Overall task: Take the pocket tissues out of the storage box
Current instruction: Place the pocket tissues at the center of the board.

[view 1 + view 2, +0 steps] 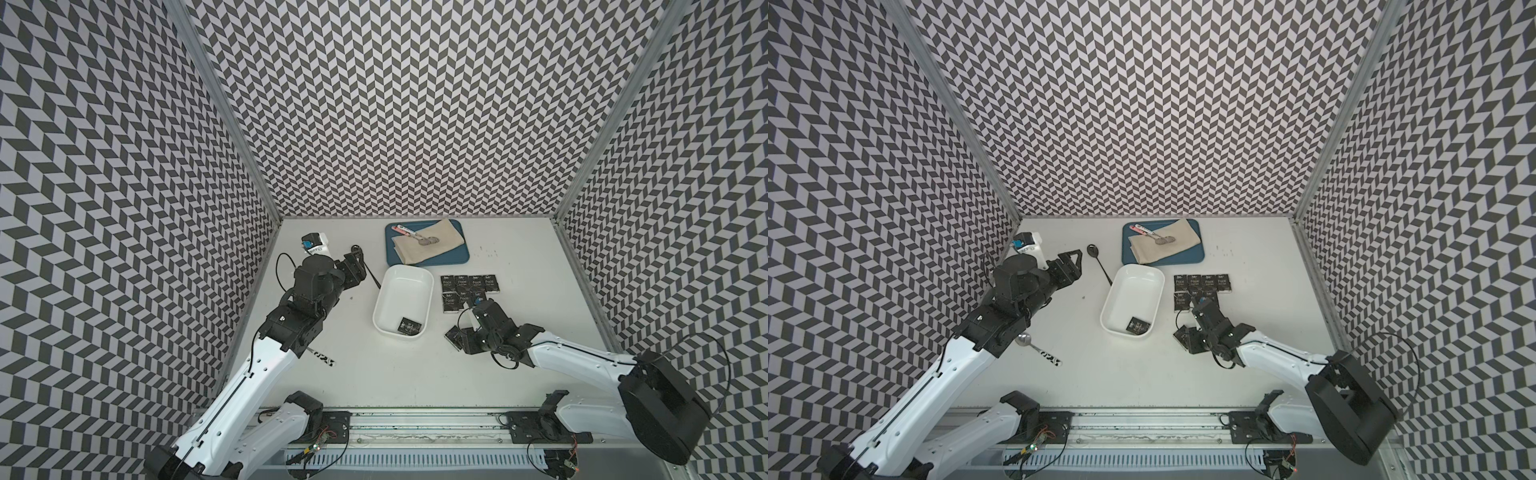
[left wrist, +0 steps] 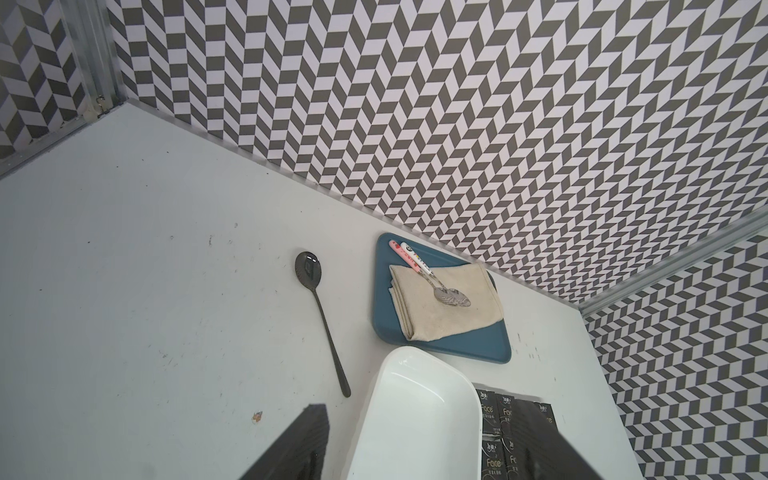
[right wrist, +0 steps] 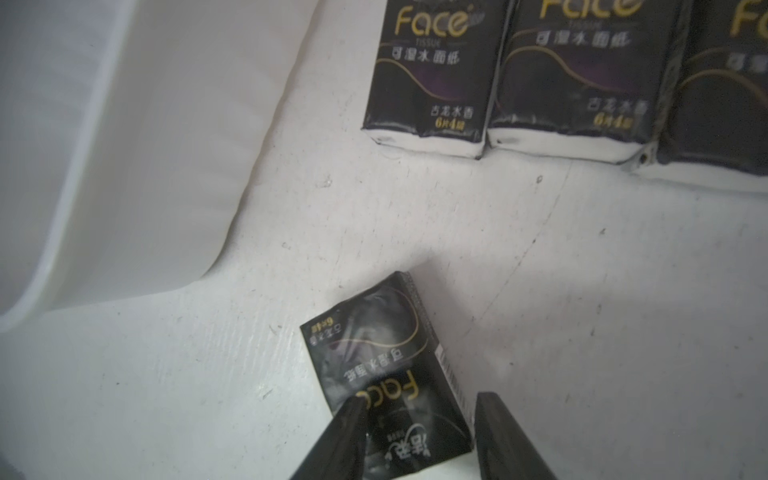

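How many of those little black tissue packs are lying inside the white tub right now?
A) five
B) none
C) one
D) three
C: in both top views a single pocket tissue packet lies at the end of the storage box nearest the robot, while the other packets lie outside it.

We spot blue tray [image 1: 451, 258] at back of white scuffed table [image 1: 374, 374]. Folded beige cloth [image 1: 436, 245] on it. Two spoons with colourful handles [image 2: 453, 296] side by side across cloth, handle ends out over bare tray. Black spoon [image 2: 308, 268] flat on table left of tray, bowl toward back wall. Another spoon [image 1: 1049, 356], black-and-white patterned handle, front left. White-and-blue camera on left arm's wrist. Chevron walls [image 1: 395, 104] all round.
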